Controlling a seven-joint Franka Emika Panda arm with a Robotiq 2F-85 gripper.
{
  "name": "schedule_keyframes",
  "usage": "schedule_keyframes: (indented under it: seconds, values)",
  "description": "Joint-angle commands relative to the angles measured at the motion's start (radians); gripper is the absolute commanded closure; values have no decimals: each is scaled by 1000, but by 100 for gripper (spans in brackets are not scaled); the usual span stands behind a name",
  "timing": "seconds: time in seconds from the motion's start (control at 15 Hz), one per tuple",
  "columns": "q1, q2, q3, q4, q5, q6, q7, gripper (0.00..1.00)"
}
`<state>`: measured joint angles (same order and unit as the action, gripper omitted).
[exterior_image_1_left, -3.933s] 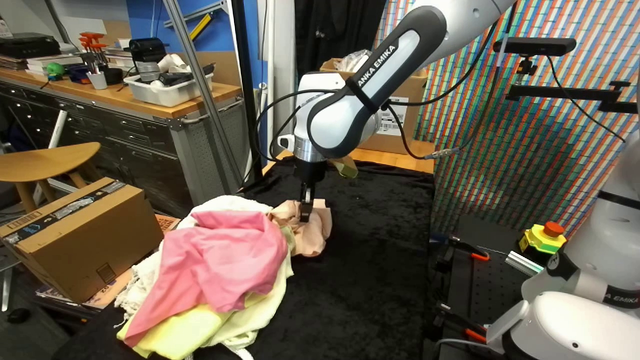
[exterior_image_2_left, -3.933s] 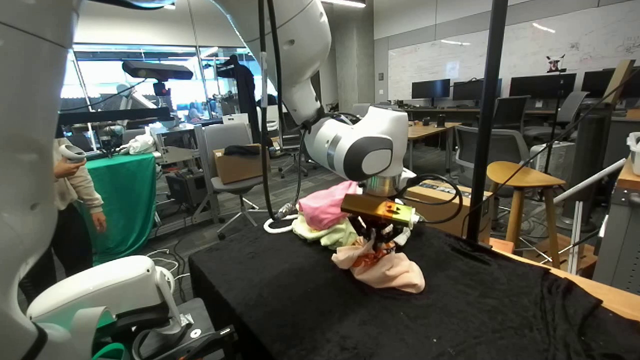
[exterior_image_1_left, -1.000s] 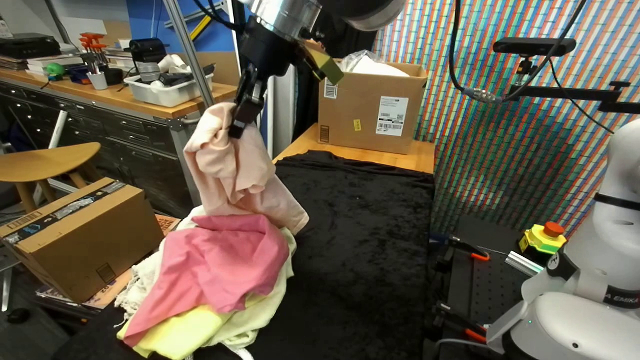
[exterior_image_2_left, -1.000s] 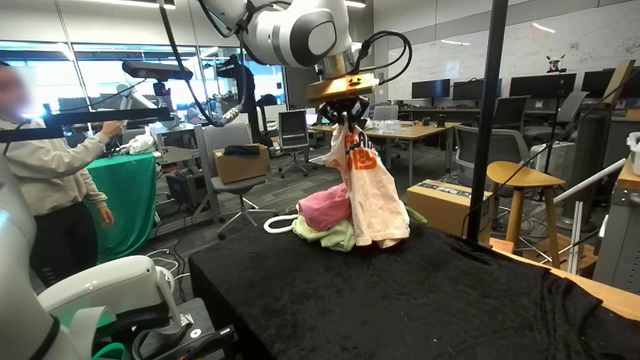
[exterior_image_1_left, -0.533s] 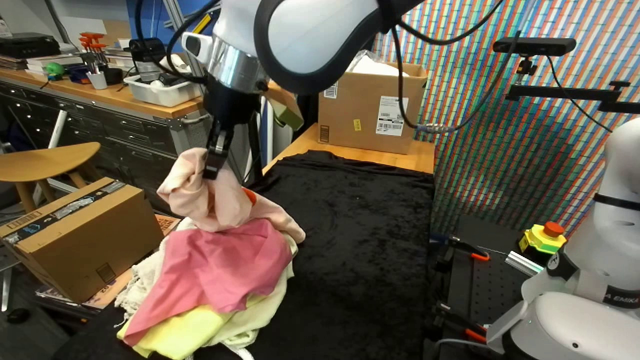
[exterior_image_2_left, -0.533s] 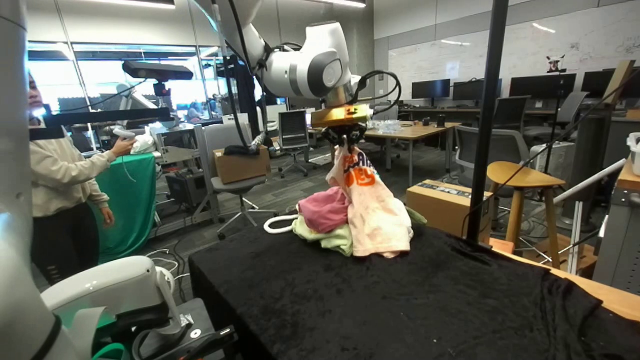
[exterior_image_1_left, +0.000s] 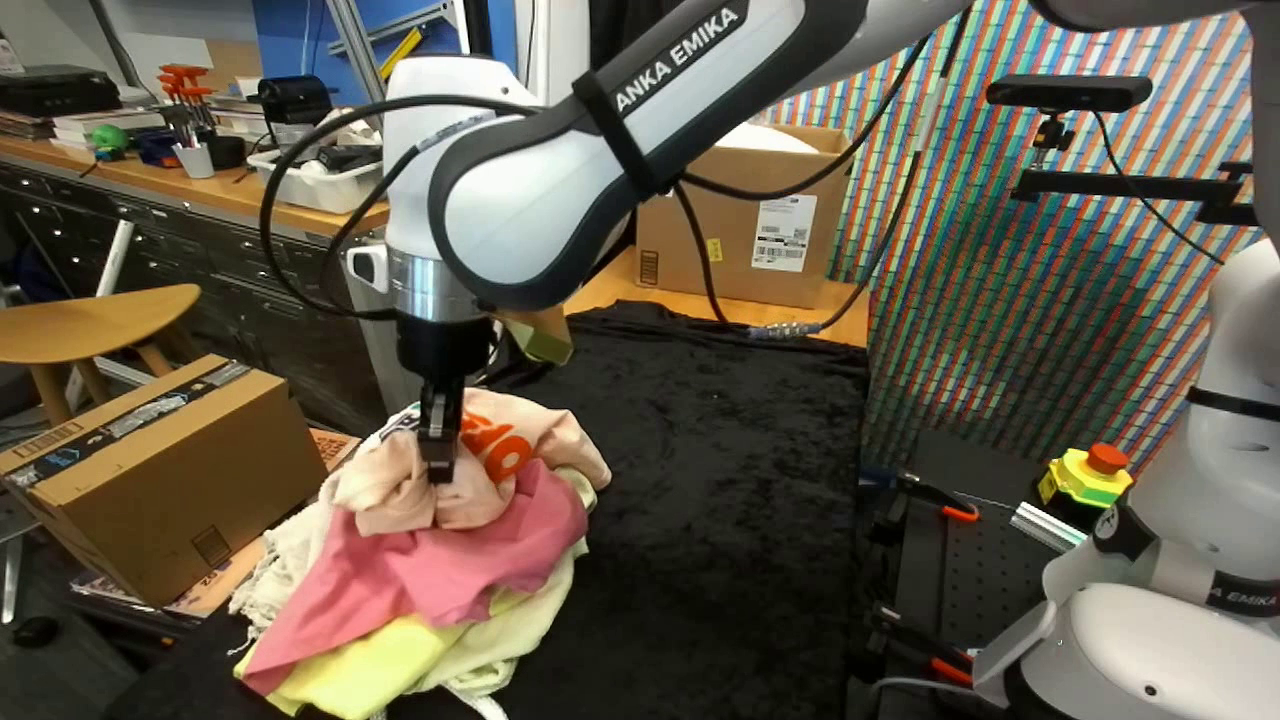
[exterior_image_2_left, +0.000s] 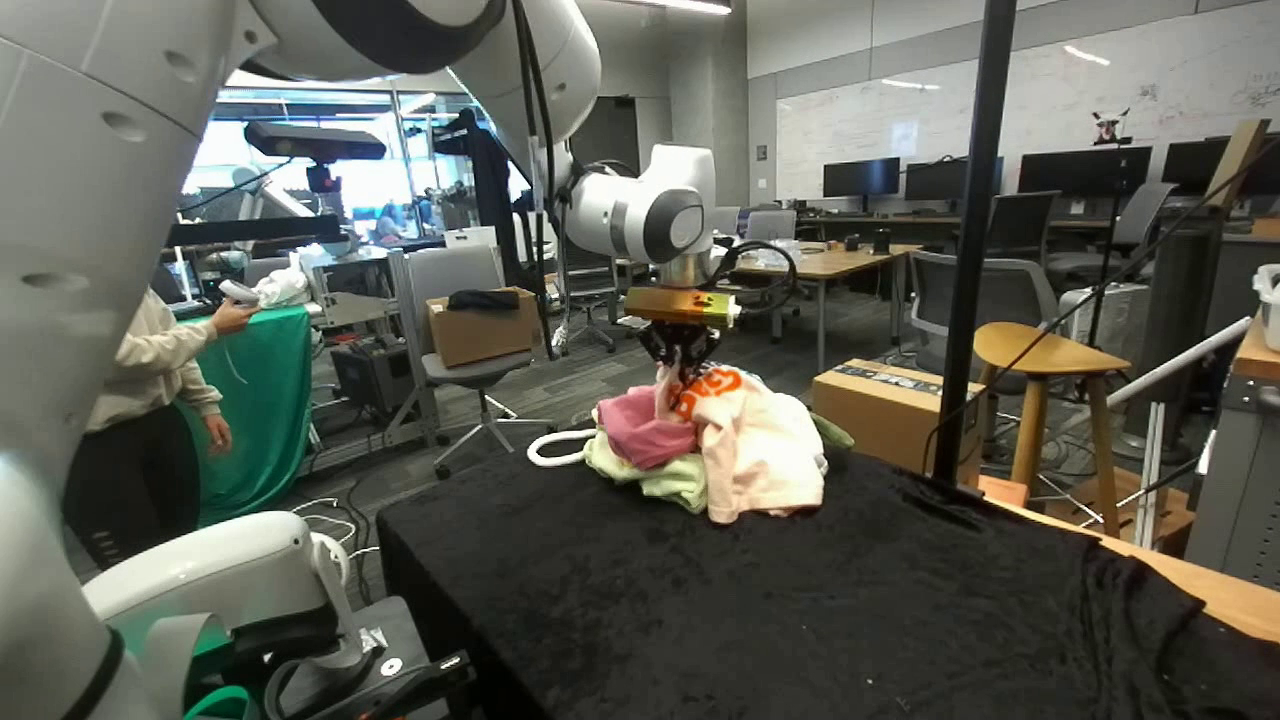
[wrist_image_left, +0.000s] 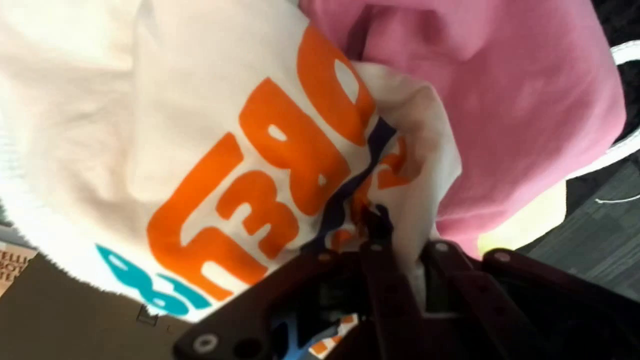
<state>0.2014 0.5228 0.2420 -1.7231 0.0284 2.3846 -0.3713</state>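
Note:
My gripper (exterior_image_1_left: 440, 462) points down over the cloth pile, shut on a bunched fold of a peach shirt (exterior_image_1_left: 390, 485) with orange lettering. In the wrist view the shirt (wrist_image_left: 185, 100) runs up between the fingers; the fingertips are hidden in its folds. The shirt lies crumpled on a pink cloth (exterior_image_1_left: 440, 580), and one side drapes toward the black table cover (exterior_image_2_left: 780, 620). Beneath the pink cloth are a yellow cloth (exterior_image_1_left: 370, 660), a pale green cloth (exterior_image_2_left: 678, 482) and a white fringed cloth (exterior_image_1_left: 283, 565).
A cardboard box (exterior_image_1_left: 160, 480) stands beside the pile, off the table. Another box (exterior_image_1_left: 740, 235) is on the table's far end. A black pole (exterior_image_2_left: 975, 250) rises by the table edge. A person (exterior_image_2_left: 150, 390) stands behind a white arm base (exterior_image_2_left: 210, 565).
The shirt was gripped on the black cover beside the pile, then lifted and carried over it. In the last second the gripper has lowered, and the hanging shirt has folded onto the pile.

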Motion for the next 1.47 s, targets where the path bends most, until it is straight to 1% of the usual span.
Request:
schedule_keyframes:
  seconds: [0.0, 0.2, 0.4, 0.53, 0.6, 0.67, 0.8, 0.87, 1.0, 1.07, 1.27, 1.4]
  values:
    - [25, 80, 9, 69, -14, -48, 37, 99]
    - [46, 121, -3, 75, -37, -29, 63, 99]
    - [43, 139, -2, 84, -37, -27, 72, 99]
    - [33, 133, 4, 90, -28, -50, 63, 99]
    - [18, 126, 20, 98, -10, -92, 42, 89]
    - [18, 111, 19, 94, -14, -101, 41, 70]
    - [7, 80, 30, 97, -5, -140, 22, 56]
    - [2, 64, 34, 101, 1, -162, 18, 46]
    - [-12, 15, 46, 104, 15, -221, -6, 31]
    - [-18, -8, 52, 108, 28, -248, -17, 22]
    - [-27, -80, 50, 126, 47, -314, -33, 1]
    - [-32, -113, 35, 151, 52, -373, -21, 0]
